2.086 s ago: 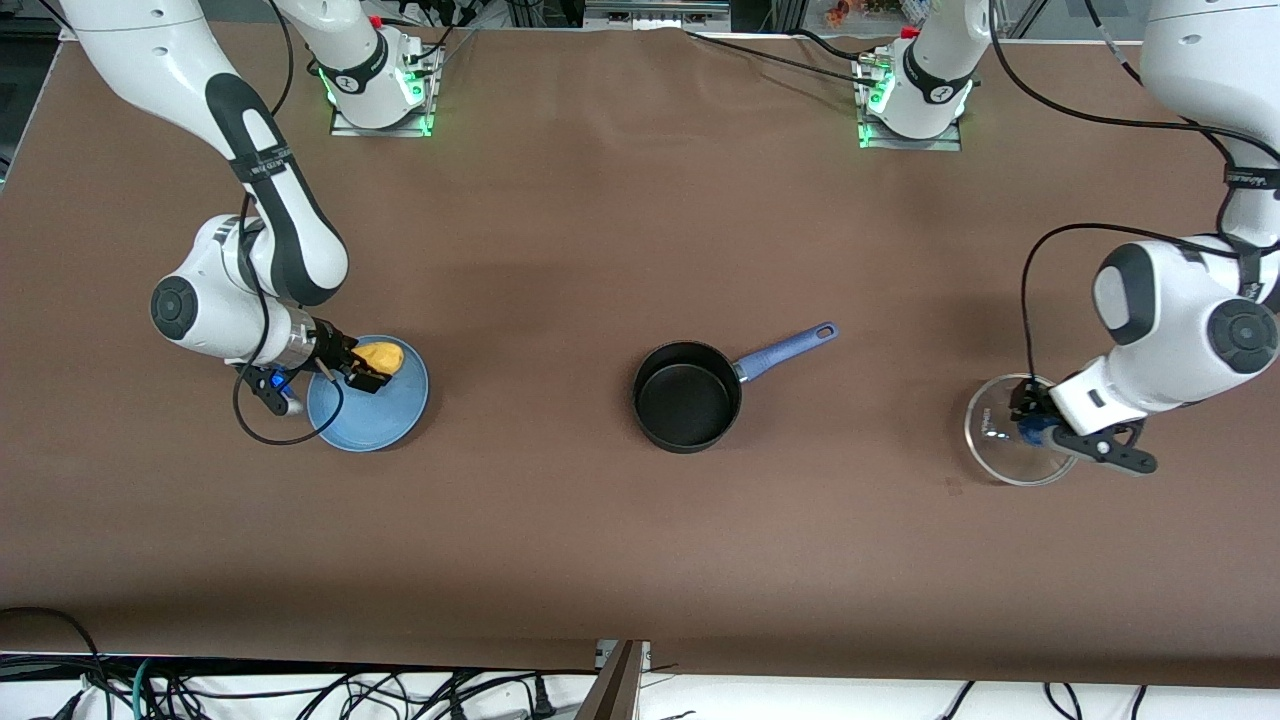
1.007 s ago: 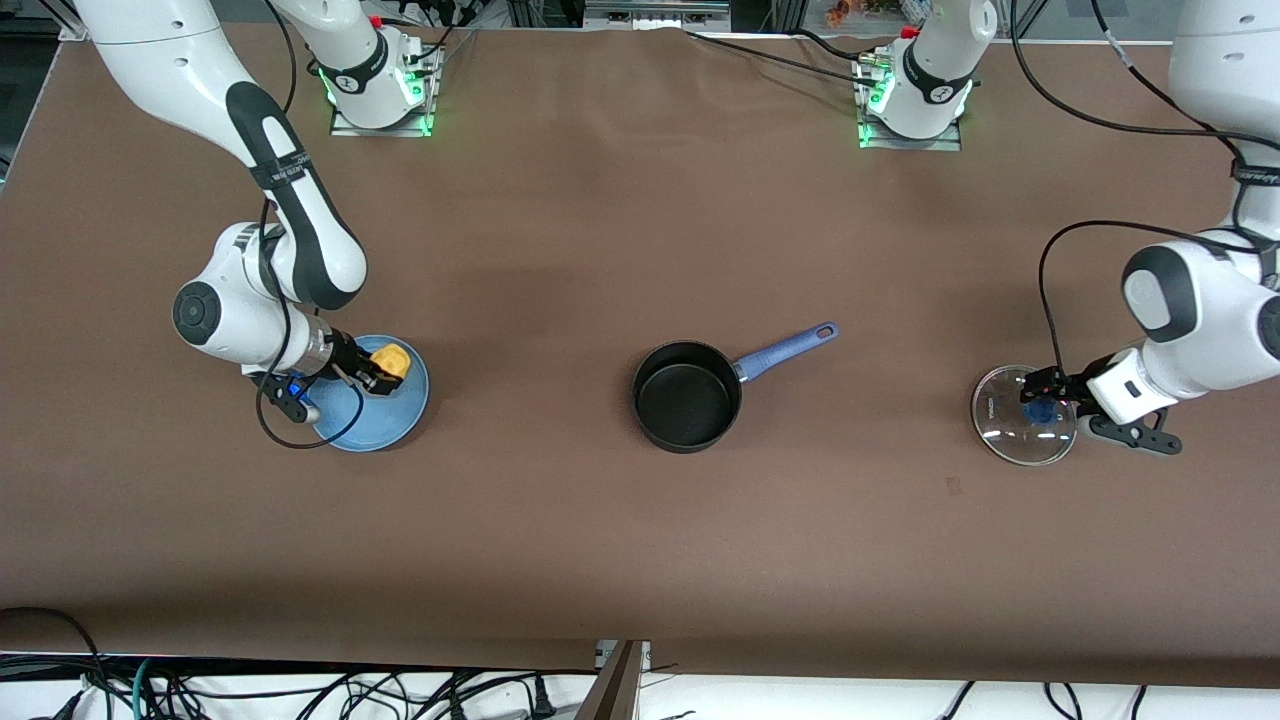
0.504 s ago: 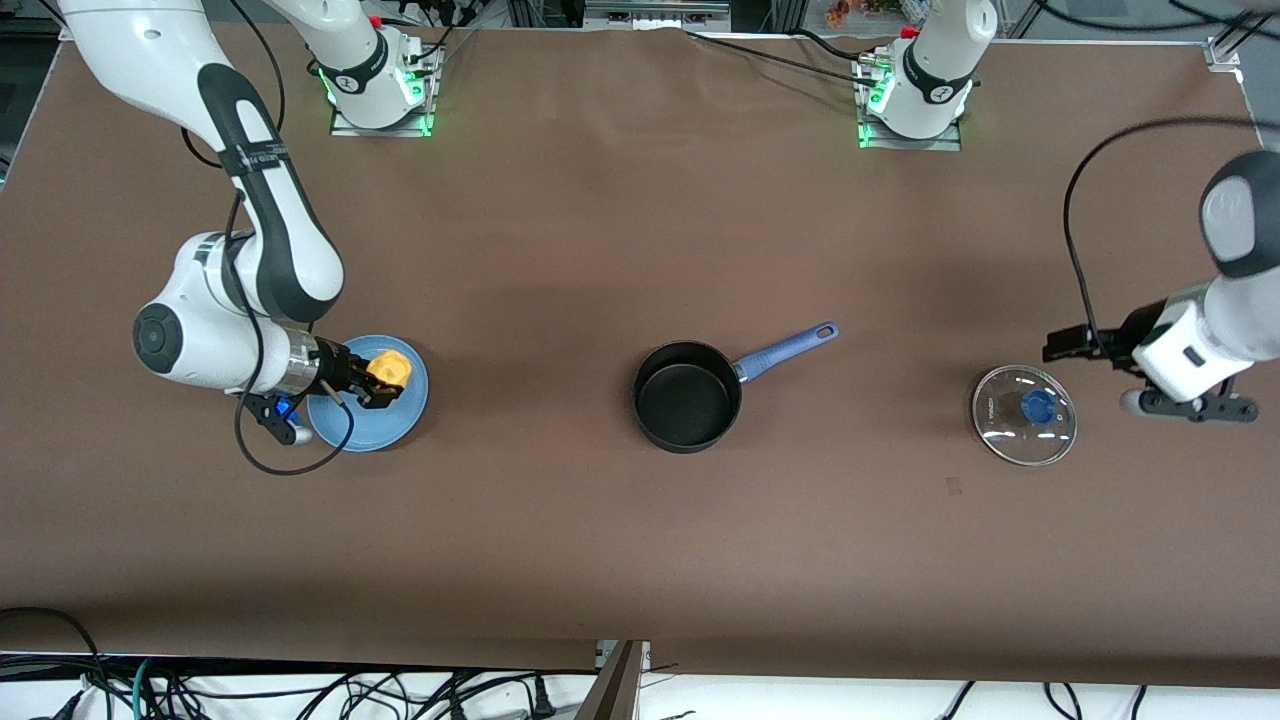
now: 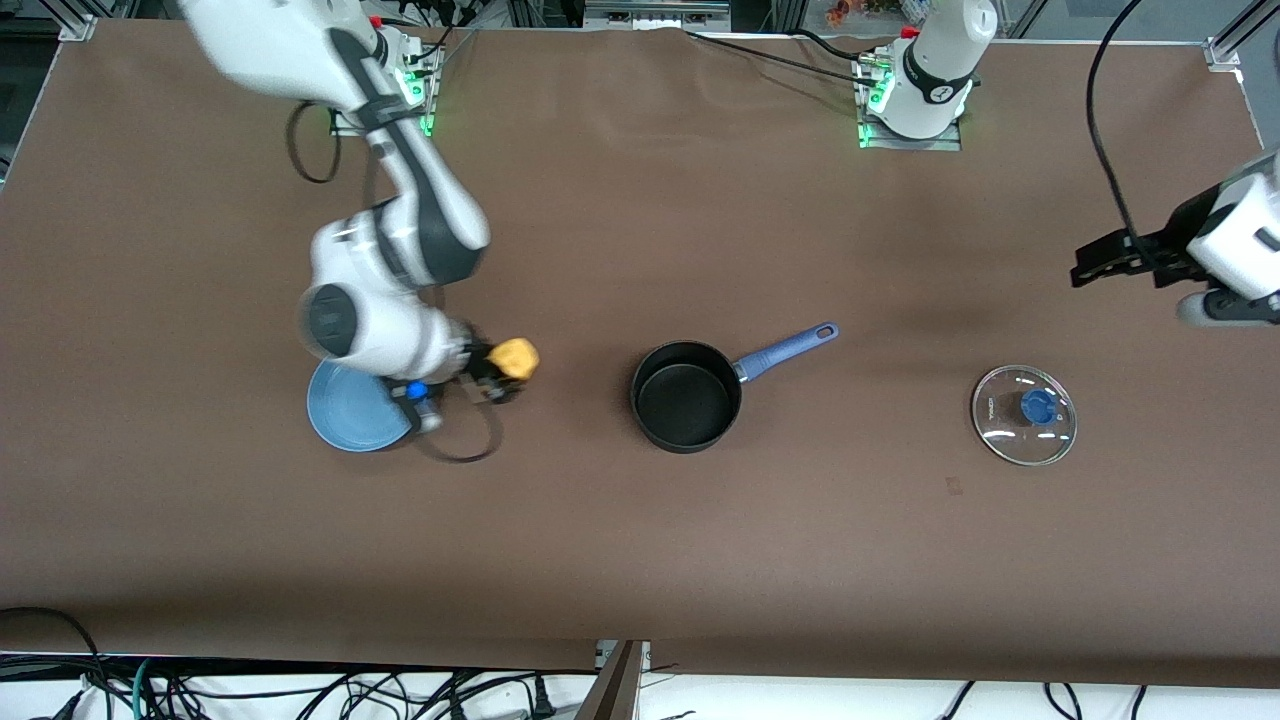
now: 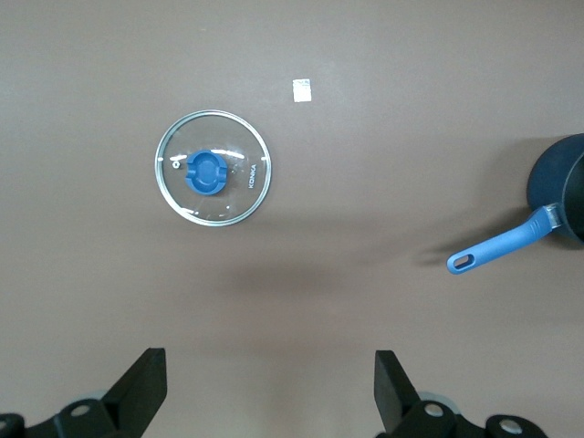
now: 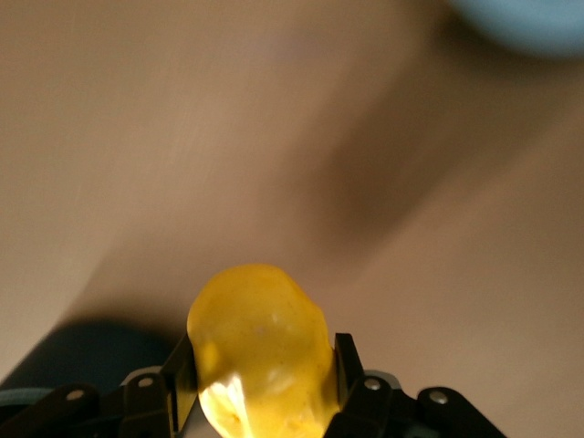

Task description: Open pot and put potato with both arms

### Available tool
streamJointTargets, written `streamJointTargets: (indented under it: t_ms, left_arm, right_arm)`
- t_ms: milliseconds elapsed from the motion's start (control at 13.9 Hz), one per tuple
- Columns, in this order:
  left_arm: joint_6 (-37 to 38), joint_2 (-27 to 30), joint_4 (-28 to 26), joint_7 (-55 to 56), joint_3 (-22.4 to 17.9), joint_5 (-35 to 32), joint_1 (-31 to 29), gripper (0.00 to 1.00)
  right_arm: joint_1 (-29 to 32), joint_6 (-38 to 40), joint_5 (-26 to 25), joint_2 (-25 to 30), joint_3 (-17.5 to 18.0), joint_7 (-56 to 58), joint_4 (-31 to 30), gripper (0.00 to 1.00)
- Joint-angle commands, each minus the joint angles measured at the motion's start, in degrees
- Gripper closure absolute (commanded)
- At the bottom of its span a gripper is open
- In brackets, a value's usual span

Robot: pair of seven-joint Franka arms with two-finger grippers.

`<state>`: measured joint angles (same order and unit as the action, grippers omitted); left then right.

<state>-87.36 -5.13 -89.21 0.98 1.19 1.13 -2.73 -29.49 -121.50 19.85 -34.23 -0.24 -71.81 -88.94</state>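
The right pincer (image 4: 497, 372) grips the potato (image 4: 514, 357) over the table (image 4: 640, 540); the uncovered pot (image 4: 687, 396) lies toward the left arm's end. The left pincer (image 5: 269, 388) hangs wide open, waiting.

bare table between potato (image 4: 514, 357) and pot (image 4: 687, 396) | pot mouth uncovered | lid (image 4: 1024, 414) well apart

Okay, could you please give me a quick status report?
Right gripper shut on potato, over table between plate and pot. Left gripper open, raised. Lid off; pot unobstructed.
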Motion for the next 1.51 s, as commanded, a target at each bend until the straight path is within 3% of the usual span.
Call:
streamJointTargets:
  t_ms: [0,216,360,504,647,719,863,1079,1439]
  left_arm:
    - [2.9,-1.5,1.7,0.7,0.1,-1.1,-0.1,0.00]
    - [3.0,-2.5,2.8,1.0,0.1,-0.3,-0.1,0.00]
    - [3.1,-3.7,4.4,1.0,0.1,-0.3,-0.3,0.00]
    - [3.1,-3.7,4.4,0.7,0.0,-0.2,-1.0,0.00]
    - [3.1,-3.8,5.3,1.0,0.1,-0.5,-0.1,0.00]
    - [3.2,-3.8,5.4,1.0,0.2,-0.6,0.0,0.00]
    - [3.4,-3.8,5.4,0.9,0.2,-0.3,-0.1,0.00]
    - [3.4,-4.4,5.7,0.9,0.1,-0.3,0.0,0.00]
    - [3.5,-4.5,5.7,0.9,0.1,-0.4,-0.1,0.00]
  right_arm:
    - [-5.9,-1.4,0.5,-7.5,-0.8,-11.5,11.8,0.55]
    - [-11.7,-9.3,0.5,-11.5,-0.8,-21.3,17.1,0.51]
    - [-14.7,-16.3,0.5,-13.7,-0.8,-25.0,17.2,0.49]
    - [-15.6,-18.1,0.5,-14.9,-0.8,-25.7,17.2,0.41]
    - [-15.1,-17.6,0.5,-14.8,-0.9,-25.6,17.2,0.06]
    - [-15.0,-17.4,0.4,-14.5,-1.0,-25.5,17.2,0.00]
    - [-14.5,-13.4,0.1,-14.3,-1.8,-25.0,18.7,0.00]
    - [-9.3,1.1,-0.3,-14.2,-1.8,-19.4,27.8,0.00]
    - [1.5,18.5,-0.3,-4.6,-1.5,6.6,28.2,0.00]
